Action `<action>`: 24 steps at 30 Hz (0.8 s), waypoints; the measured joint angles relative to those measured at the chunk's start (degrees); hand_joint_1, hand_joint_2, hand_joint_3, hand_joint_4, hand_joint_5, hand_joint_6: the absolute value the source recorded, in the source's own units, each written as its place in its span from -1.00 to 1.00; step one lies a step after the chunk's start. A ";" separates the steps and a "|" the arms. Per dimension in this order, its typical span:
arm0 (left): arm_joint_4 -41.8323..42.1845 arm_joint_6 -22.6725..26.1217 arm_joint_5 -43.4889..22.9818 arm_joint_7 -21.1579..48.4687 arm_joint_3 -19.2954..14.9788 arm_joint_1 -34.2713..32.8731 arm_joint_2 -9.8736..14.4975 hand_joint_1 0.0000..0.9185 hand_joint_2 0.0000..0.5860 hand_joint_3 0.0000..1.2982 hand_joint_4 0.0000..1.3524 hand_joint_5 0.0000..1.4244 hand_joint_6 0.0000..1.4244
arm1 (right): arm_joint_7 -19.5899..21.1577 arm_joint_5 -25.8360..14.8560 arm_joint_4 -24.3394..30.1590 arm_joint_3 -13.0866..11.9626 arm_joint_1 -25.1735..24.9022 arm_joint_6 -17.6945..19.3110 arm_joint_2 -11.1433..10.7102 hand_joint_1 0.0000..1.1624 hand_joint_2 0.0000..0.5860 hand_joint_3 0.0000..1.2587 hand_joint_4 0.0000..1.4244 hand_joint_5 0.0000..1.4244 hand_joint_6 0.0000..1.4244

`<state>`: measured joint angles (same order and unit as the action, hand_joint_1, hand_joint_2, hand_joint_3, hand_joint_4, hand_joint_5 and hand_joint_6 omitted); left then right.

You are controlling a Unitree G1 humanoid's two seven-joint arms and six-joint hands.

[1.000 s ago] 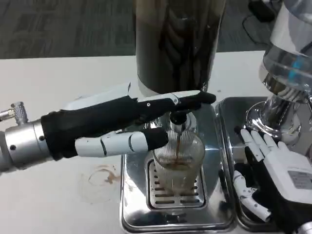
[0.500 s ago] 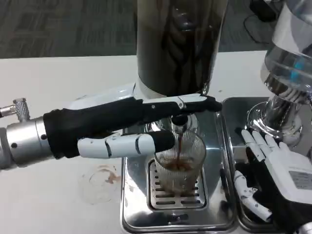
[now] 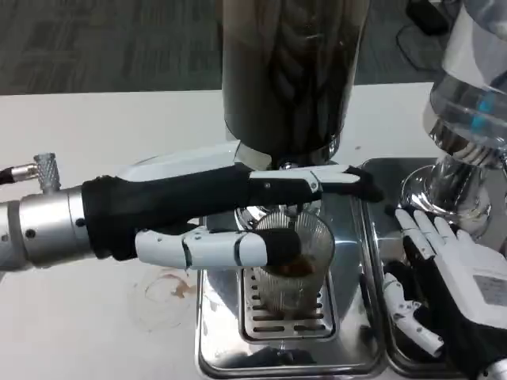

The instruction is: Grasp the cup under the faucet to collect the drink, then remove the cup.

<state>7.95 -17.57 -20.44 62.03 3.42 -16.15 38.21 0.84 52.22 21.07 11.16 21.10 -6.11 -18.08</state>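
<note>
Left hand [image 3: 230, 214] reaches rightward, fingers [image 3: 317, 184] extended; right hand [image 3: 451, 285] rests open.

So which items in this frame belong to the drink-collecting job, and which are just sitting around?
Belongs to the job:
- clear ribbed cup with brown drink
- tall dark dispenser and its faucet
- steel drip tray
- left hand, at the faucet above the cup

Just there:
- second dispenser with clear blue-lit body
- its steel tray
- right hand, resting
- brown ring stain

Faucet spout hidden behind left hand [image 3: 238, 210] fingers. Cup [image 3: 291, 265] rim at 9 o'clock covered by thumb. Dispenser [image 3: 289, 75] top cut off at 12 o'clock. Right hand [image 3: 447, 285] wrist cut off at 4 o'clock.
</note>
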 measured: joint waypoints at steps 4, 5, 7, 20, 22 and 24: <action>0.00 0.01 -0.08 0.03 -0.02 -0.03 0.01 -1.00 0.03 -0.82 -1.00 -0.90 -1.00 | -0.13 -4.51 0.38 -1.59 0.28 -0.32 1.46 -0.84 0.94 -0.91 -1.00 -1.00 -1.00; 0.00 0.02 -0.12 0.04 -0.03 -0.03 0.02 -1.00 0.03 -0.82 -1.00 -0.89 -1.00 | -0.29 -5.90 0.71 -2.06 0.44 -0.31 1.80 -0.68 0.79 -0.91 -1.00 -1.00 -1.00; 0.00 0.15 -0.24 0.06 -0.06 -0.03 0.06 -1.00 0.03 -0.82 -1.00 -0.89 -1.00 | -0.98 -10.73 1.39 -3.28 0.71 -0.09 2.48 -0.47 0.65 -0.91 -1.00 -1.00 -1.00; 0.01 0.27 -1.20 0.05 -0.31 0.67 0.09 -1.00 0.05 -0.82 -1.00 -0.89 -0.99 | -9.97 -30.73 2.10 -6.67 0.55 1.04 1.70 -0.12 0.05 -1.00 -1.00 -0.99 -0.79; 0.01 0.27 -1.25 0.05 -0.32 0.71 0.09 -1.00 0.04 -0.82 -1.00 -0.89 -0.99 | -10.49 -31.43 2.43 -6.66 0.42 1.07 1.60 -0.11 0.01 -1.00 -1.00 -1.00 -0.83; 0.06 0.27 -1.25 0.04 -0.34 0.73 0.09 -1.00 0.04 -0.81 -1.00 -0.89 -0.99 | -11.47 -31.55 3.02 -6.60 0.06 1.07 1.08 -0.09 -0.07 -1.00 -1.00 -1.00 -0.98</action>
<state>8.00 -17.31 -21.69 62.06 3.07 -15.42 38.30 -10.63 20.67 24.09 4.56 21.16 -5.04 -17.00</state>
